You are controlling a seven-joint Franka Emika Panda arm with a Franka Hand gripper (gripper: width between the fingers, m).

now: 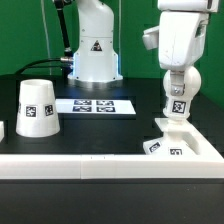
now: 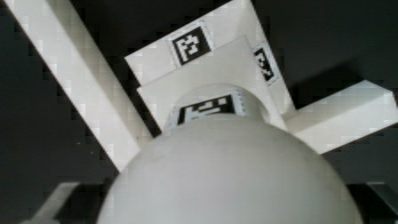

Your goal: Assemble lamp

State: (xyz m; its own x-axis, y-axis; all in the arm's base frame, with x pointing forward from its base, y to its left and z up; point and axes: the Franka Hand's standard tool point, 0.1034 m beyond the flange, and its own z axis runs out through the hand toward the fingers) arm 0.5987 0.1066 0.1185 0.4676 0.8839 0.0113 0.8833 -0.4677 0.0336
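The gripper is seen closed about the bulb, which is held upright, its long axis vertical, its rounded end toward the wrist and its narrower end pointed down at the base; whether the two touch cannot be told. The base is lodged flat in the corner of the white fence (the front rail and the rail at the exterior view's right meet there), so little room is left on those sides. Open black table is left toward the exterior view's left. The marker board is laid further back, and the shade is stood wide end down, well apart at that left
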